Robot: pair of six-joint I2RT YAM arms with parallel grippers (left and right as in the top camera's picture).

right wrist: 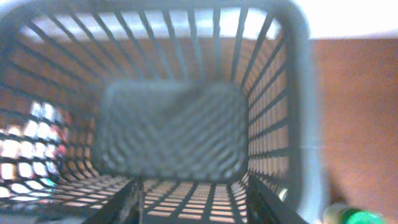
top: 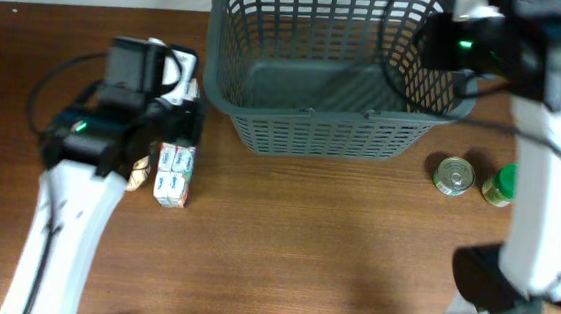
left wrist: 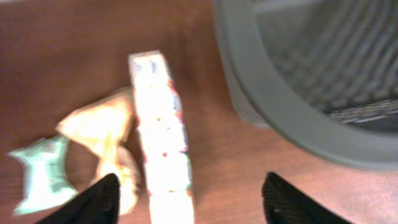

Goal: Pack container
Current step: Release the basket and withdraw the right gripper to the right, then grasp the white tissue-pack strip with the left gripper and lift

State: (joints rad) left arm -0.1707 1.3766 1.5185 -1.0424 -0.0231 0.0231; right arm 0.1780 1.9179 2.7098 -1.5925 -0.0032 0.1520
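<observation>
The dark grey slotted basket (top: 333, 133) stands at the back centre of the table, and its inside looks bare. My left gripper (top: 177, 121) hovers just left of it, open and empty, fingers spread over a long white carton (top: 173, 174). In the left wrist view the carton (left wrist: 158, 124) runs up between the two fingertips (left wrist: 193, 208), with the basket wall (left wrist: 280, 115) to the right. My right gripper (top: 444, 47) hangs over the basket's right end. In the right wrist view its open, empty fingers (right wrist: 196, 208) frame the basket (right wrist: 300, 93) interior.
A yellow snack packet (left wrist: 99, 127) and a mint-green packet (left wrist: 40, 174) lie left of the carton. A small silver tin can (top: 454, 175) and a green-lidded jar (top: 500, 184) stand right of the basket's front corner. The jar also shows in the right wrist view (right wrist: 354, 216).
</observation>
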